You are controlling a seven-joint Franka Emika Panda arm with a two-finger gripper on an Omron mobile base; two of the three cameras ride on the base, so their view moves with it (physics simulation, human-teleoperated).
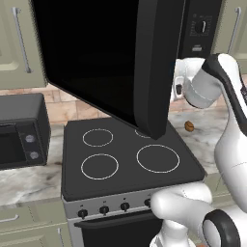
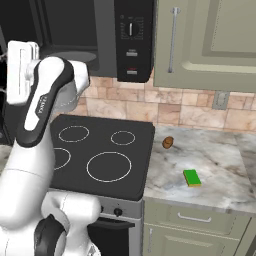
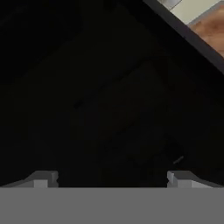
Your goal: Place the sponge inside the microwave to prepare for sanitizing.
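The microwave hangs above the stove with its big dark door only partly open, so the way in is not yet ready for the sponge. The tool is up close to that black door with its two tips spread apart, holding nothing. The green sponge lies flat on the bench right of the stove, near a small brown thing, and I can see a round plate inside the microwave.
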